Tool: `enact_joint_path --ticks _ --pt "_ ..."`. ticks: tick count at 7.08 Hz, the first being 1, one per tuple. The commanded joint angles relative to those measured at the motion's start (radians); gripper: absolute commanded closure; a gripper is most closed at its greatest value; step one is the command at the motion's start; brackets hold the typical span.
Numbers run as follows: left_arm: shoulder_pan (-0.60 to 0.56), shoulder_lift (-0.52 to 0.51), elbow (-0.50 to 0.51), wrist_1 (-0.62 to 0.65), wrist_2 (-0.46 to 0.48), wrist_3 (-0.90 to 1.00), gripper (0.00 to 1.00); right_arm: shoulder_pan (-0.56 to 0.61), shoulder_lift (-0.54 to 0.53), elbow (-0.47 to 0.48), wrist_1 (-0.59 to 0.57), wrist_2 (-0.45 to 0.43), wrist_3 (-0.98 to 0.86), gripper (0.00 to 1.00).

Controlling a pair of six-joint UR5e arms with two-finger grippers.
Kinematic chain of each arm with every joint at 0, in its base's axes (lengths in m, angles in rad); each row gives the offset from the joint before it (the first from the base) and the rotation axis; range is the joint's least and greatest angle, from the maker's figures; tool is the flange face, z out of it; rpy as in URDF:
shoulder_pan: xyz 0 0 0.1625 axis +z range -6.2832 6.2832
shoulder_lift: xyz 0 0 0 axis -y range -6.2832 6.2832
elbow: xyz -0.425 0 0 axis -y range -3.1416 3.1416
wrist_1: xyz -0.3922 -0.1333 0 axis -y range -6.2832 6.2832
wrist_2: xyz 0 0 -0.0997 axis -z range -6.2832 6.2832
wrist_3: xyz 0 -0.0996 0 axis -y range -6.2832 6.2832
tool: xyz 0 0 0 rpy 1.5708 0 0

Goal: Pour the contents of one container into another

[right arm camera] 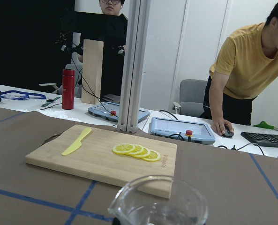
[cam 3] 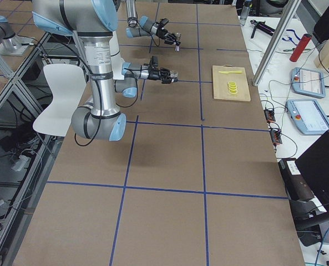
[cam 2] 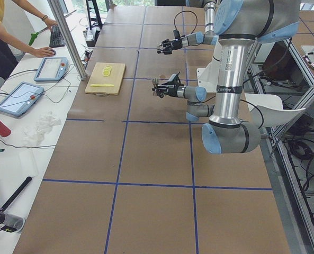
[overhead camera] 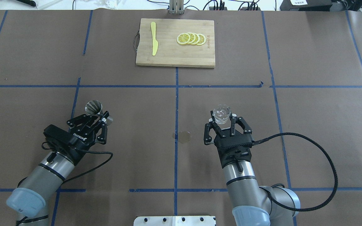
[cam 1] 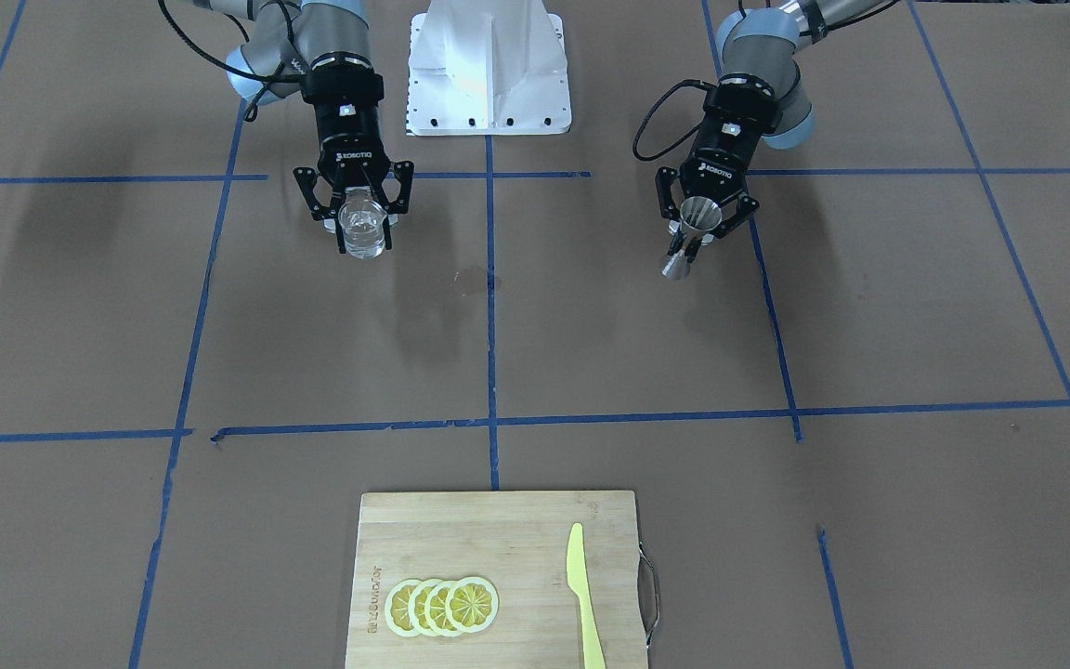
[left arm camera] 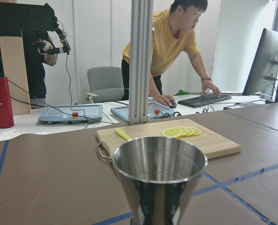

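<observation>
Currently the right gripper (overhead camera: 222, 121) clasps the upright glass tumbler (overhead camera: 222, 112), well apart to the right of the steel jigger (overhead camera: 93, 107) that the left gripper (overhead camera: 101, 116) holds.

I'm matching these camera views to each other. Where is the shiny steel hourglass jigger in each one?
Front-facing: shiny steel hourglass jigger, upper right.
Overhead: jigger, left of centre.
Exterior left: jigger, upper middle.
Exterior right: jigger, top, near centre.
Left wrist: jigger fills the bottom centre.
Right wrist: not in view.
Shared landmark: bamboo cutting board with lemon slices, beyond it.
</observation>
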State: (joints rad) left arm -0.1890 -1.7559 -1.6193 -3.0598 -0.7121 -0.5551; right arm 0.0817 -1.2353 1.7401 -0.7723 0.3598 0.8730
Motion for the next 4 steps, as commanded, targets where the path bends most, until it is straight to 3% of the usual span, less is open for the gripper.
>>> enact_joint_path --ticks 1,2,3,4 --pt "-0.059 -0.159 0.004 0.227 -0.114 0.075 1.00 0.001 0.095 0.033 -0.107 0.011 -0.092 1.00" --pt "-0.082 -0.198 0.006 0.246 -0.188 0.081 1.00 0.027 0.140 0.070 -0.224 0.069 -0.092 1.00" --pt "-0.082 -0.215 0.018 0.242 -0.207 0.080 1.00 0.071 0.157 0.155 -0.393 0.147 -0.129 1.00" --pt "-0.084 -0.255 0.045 0.240 -0.234 0.080 1.00 0.108 0.175 0.192 -0.480 0.195 -0.168 1.00"
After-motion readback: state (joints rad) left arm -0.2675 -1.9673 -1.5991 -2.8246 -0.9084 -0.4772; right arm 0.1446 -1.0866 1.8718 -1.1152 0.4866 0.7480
